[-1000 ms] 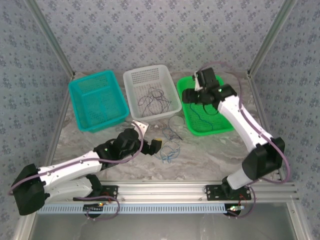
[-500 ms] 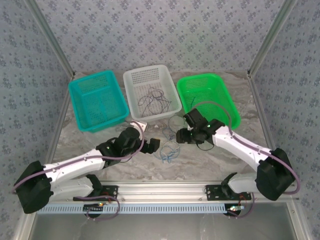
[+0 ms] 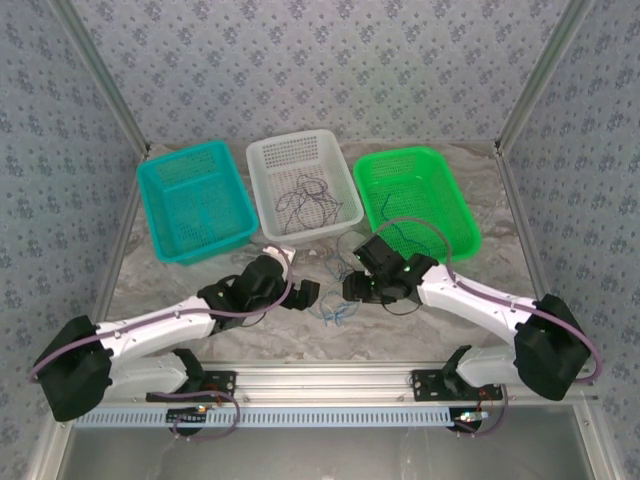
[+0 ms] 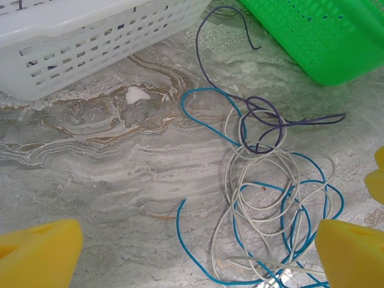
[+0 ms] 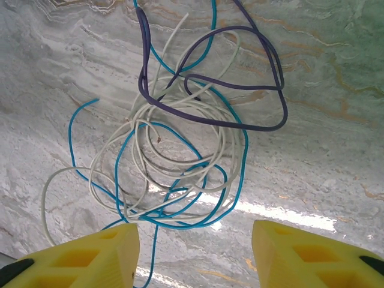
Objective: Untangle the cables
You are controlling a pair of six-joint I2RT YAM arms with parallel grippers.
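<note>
Cables (image 3: pixel 335 308) lie in one loose tangle on the table (image 3: pixel 390 335), between the two grippers and in front of the white basket (image 3: pixel 290 139) and the green basket (image 3: pixel 400 153).

We find the left gripper (image 3: pixel 306 292) just left of the tangle, its jaws at full spread and holding nothing. In its wrist view the coils sit ahead of it and toward its right finger (image 4: pixel 351 255), with the lowest loops passing just beside that pad. The right gripper (image 3: pixel 352 290) stands just right of the tangle. Its yellow fingers are moderately apart with nothing clamped. In its wrist view the heap lies straight ahead of the gap, and one blue strand runs down between the pads; we cannot tell whether it touches them.

The tangle's long axis runs from the near edge toward the gap between the white and green baskets. The purple cable (image 5: pixel 143 57) makes small overlapping loops at the far end. One of its tails leads toward that gap and ends in a hook; another points at the green basket. The blue cable (image 4: pixel 204 89) sweeps wide arcs round the outside. The cream cable (image 4: pixel 227 174) is wound in rough circles at the centre, threaded through the blue.

All three are thin, smooth, round, limp wires. The table is glossy and marble-patterned. The baskets, including a teal basket (image 3: pixel 185 155) at the left, are perforated plastic. The white one holds further dark wires (image 3: pixel 305 200).
</note>
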